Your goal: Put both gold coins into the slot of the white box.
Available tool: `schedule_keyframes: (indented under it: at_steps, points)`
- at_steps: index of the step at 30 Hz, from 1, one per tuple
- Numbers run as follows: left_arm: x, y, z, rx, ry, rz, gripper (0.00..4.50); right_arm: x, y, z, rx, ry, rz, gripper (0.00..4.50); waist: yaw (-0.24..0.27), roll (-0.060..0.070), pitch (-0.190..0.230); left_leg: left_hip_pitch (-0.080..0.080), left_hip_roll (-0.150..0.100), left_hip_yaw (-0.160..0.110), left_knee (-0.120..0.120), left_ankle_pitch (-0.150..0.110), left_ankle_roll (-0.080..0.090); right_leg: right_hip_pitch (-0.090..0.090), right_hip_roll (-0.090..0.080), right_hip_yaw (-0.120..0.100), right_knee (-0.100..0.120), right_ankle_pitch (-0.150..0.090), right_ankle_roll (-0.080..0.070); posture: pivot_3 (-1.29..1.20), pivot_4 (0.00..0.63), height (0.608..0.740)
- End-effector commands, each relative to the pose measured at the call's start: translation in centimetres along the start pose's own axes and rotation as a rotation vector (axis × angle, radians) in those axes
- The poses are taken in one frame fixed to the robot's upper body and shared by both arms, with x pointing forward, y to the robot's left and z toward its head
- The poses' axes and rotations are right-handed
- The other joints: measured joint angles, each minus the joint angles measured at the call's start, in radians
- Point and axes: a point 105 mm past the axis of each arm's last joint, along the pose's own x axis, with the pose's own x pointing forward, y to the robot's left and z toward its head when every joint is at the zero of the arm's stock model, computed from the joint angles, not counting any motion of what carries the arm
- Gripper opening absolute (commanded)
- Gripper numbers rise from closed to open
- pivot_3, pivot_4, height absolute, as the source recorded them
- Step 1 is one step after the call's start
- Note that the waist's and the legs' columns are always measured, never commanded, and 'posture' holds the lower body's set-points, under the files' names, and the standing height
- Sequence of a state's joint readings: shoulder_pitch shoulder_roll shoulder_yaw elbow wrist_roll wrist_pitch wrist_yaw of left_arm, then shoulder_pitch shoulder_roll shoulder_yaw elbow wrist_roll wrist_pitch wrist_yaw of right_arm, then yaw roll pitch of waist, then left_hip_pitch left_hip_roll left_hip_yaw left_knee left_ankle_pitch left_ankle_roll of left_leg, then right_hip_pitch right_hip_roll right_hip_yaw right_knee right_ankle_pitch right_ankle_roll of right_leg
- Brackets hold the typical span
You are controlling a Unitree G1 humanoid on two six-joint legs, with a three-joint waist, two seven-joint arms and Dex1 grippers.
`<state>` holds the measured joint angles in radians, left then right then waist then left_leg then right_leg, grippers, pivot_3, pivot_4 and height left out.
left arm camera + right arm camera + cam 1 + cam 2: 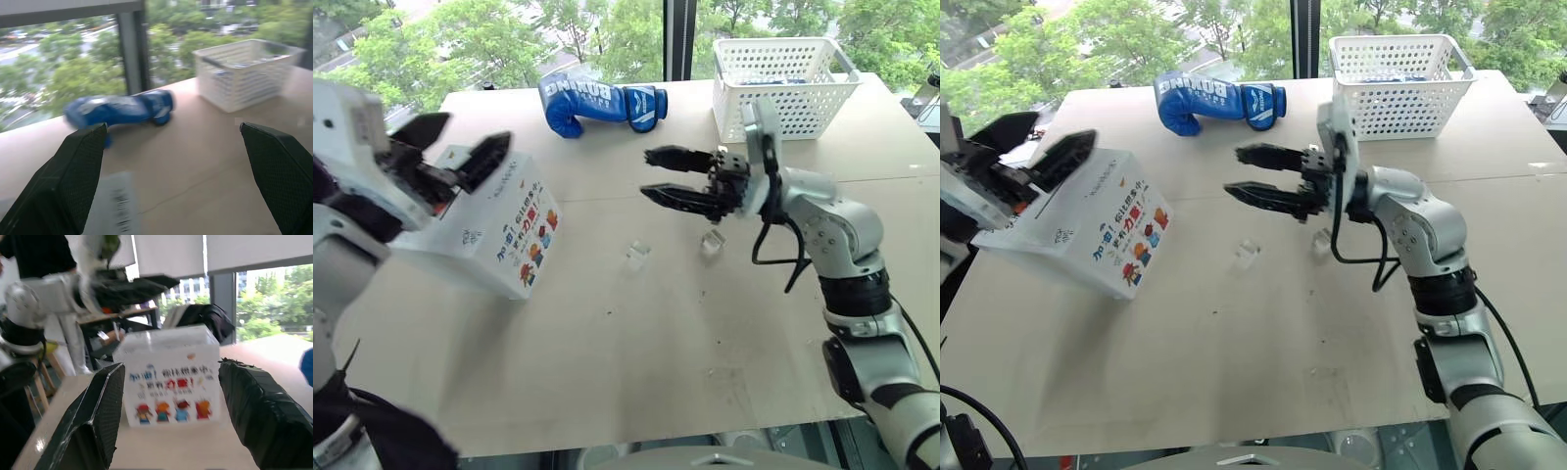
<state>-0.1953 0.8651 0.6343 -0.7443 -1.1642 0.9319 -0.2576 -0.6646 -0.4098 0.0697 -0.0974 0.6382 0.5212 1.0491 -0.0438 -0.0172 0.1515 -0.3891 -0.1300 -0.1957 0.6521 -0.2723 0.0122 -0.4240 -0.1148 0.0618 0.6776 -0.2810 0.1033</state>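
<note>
Your left end effector (455,147) gapes above the white box (494,230); at three o'clock, your right end effector (664,174) spreads empty.

The large white cardboard box (494,230) sits at the left side of the pale tabletop, its side with colourful cartoon figures and red and blue printed characters facing the middle of the table. Its plain white top face carries small dark markings and lies level. Seen from the right wrist, a small round orange-gold spot (191,356) lies near the upper edge of the pictured side; whether it is a coin cannot be told.
</note>
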Motion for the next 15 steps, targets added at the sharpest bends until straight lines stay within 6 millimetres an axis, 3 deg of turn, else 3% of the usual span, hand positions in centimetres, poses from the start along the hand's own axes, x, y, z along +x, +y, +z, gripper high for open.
schedule_keyframes:
  at_steps: [1, 4, 7, 10, 14, 15]
  points:
    - [0.7, -3.6, -3.2, -0.036, 0.09, -0.073, 4.44, -2.3, 0.0, -0.5, -0.06, 0.021, -0.059, 3.31, -0.003, 0.001, 0.0, 0.0, 0.0, 0.001, 0.0, 0.0, 0.0, -0.001, 0.0, 0.0, 0.001, 0.0, 0.0, 0.0, 0.15, 0.721]
    - [0.7, -6.5, -7.3, -0.097, 0.165, -0.076, 4.44, -6.0, -0.1, -4.4, -0.055, 0.117, -0.164, 3.31, 0.001, 0.001, 0.0, 0.002, 0.001, 0.002, -0.001, 0.0, 0.0, 0.0, 0.001, 0.002, 0.002, 0.0, 0.0, 0.0, 0.15, 0.721]
    - [0.1, -6.1, -11.5, -0.182, 0.23, 0.008, 4.44, -9.2, -0.3, -7.6, -0.017, 0.183, -0.292, 3.31, 0.007, 0.001, 0.0, 0.004, 0.001, 0.005, -0.001, -0.001, 0.0, 0.002, 0.002, 0.003, 0.001, 0.0, 0.0, 0.0, 0.15, 0.721]
    - [-0.5, -7.0, -14.4, -0.179, 0.265, -0.011, 4.44, -11.9, -0.2, -11.0, -0.047, 0.312, -0.372, 3.31, 0.013, 0.001, 0.0, 0.007, 0.001, 0.008, 0.0, -0.001, 0.0, 0.003, 0.006, 0.006, 0.002, 0.001, -0.001, 0.0, 0.15, 0.721]
    - [-1.2, -7.0, -16.8, -0.189, 0.263, -0.004, 4.5, -13.0, 0.2, -12.1, -0.03, 0.318, -0.404, 4.47, 0.016, 0.001, 0.0, 0.009, 0.002, 0.011, 0.0, -0.001, 0.0, 0.006, 0.006, 0.009, 0.001, 0.002, -0.003, 0.0, 0.15, 0.721]
    - [-1.4, -7.1, -17.3, -0.184, 0.264, -0.007, 4.5, -13.0, 0.3, -12.0, -0.026, 0.304, -0.408, 4.47, 0.018, 0.001, 0.0, 0.01, 0.002, 0.01, 0.001, -0.001, 0.0, 0.007, 0.006, 0.009, 0.001, 0.002, -0.003, 0.0, 0.15, 0.721]
